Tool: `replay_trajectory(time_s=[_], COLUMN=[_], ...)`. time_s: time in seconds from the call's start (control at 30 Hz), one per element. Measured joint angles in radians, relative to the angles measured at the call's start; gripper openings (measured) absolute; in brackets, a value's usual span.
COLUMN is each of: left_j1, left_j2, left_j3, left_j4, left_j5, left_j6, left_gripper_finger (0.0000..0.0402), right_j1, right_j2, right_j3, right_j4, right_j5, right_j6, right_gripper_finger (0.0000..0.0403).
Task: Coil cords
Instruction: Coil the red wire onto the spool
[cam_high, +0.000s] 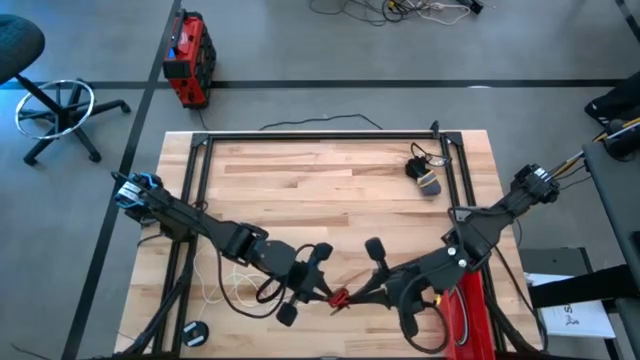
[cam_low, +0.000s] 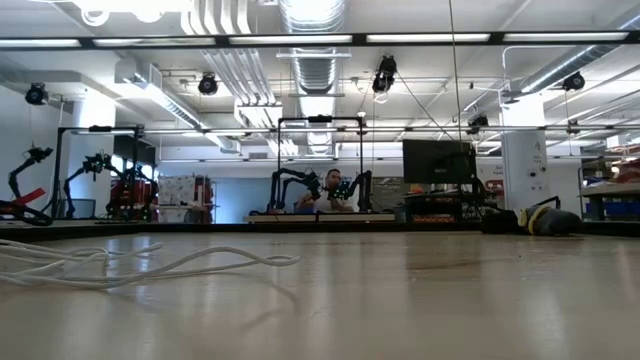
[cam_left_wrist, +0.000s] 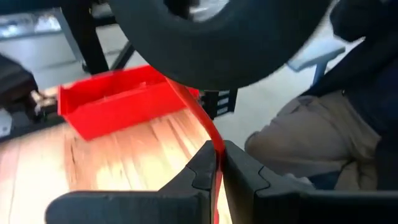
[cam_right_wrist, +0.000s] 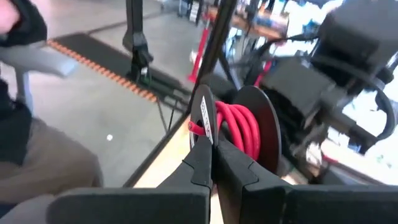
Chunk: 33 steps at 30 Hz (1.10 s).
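Observation:
Between my two grippers hangs a small black spool (cam_right_wrist: 249, 127) wound with the red cord (cam_right_wrist: 239, 134); in the high view it shows as a red spot (cam_high: 338, 297) near the table's front edge. My left gripper (cam_left_wrist: 216, 171) is shut on a red strand coming off the spool (cam_left_wrist: 217, 37). My right gripper (cam_right_wrist: 211, 155) faces it and is shut at the spool's near flange. The white cord (cam_high: 212, 285) lies loose on the table's left part (cam_low: 150, 265), and a black cord (cam_high: 245, 300) loops under the left arm. My left gripper pinches a single red strand (cam_left_wrist: 216, 152) between its two fingers, which lie across it. The strand runs taut from the spool down into the fingers. My right gripper pinches the rim of the spool's near flange (cam_right_wrist: 204, 124) between its fingertips, level, from the table's right. The spool stands on edge beyond the fingers.
A red bin (cam_high: 470, 310) sits at the table's front right corner. A small dark coil (cam_high: 195, 332) lies at the front left, another bundle (cam_high: 425, 175) at the far right. A black frame rail (cam_high: 320, 137) runs along the far edge. A person's legs (cam_left_wrist: 311, 137) show beyond the table.

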Motion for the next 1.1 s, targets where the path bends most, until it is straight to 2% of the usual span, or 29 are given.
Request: replay_trajectory(time_s=[0.07,0.27,0.5,0.6,0.77,0.9,1.1], left_j1=[0.002,0.002,0.002,0.005,0.038,0.056,0.068], left_j2=[0.000,-0.001,0.000,0.000,0.000,0.000,0.024], left_j3=[0.000,-0.029,-0.061,-0.083,-0.196,-0.311,-0.420], left_j4=[-0.036,-0.061,-0.061,-0.060,-0.031,0.066,0.235], left_j5=[0.000,-0.008,-0.009,-0.049,-0.062,-0.060,-0.057], left_j6=[-0.006,-0.060,-0.102,-0.100,-0.149,-0.205,-0.255], left_gripper_finger=[0.0012,0.0008,0.0010,0.0014,0.0006,0.0005,0.0016], right_j1=[0.000,-0.001,-0.003,-0.005,-0.020,-0.044,-0.098], right_j2=[-0.001,0.021,0.060,0.082,0.147,0.204,0.290], right_j3=[0.000,-0.010,-0.014,-0.032,-0.095,-0.151,-0.205], right_j4=[-0.051,-0.225,-0.304,-0.325,-0.333,-0.331,-0.271], right_j5=[0.010,0.129,0.131,0.133,0.138,0.122,0.000], right_j6=[0.034,0.156,0.253,0.288,0.372,0.436,0.463], right_gripper_finger=[0.0000,0.0000,0.0000,0.0000,0.0000,0.0000,0.0000])
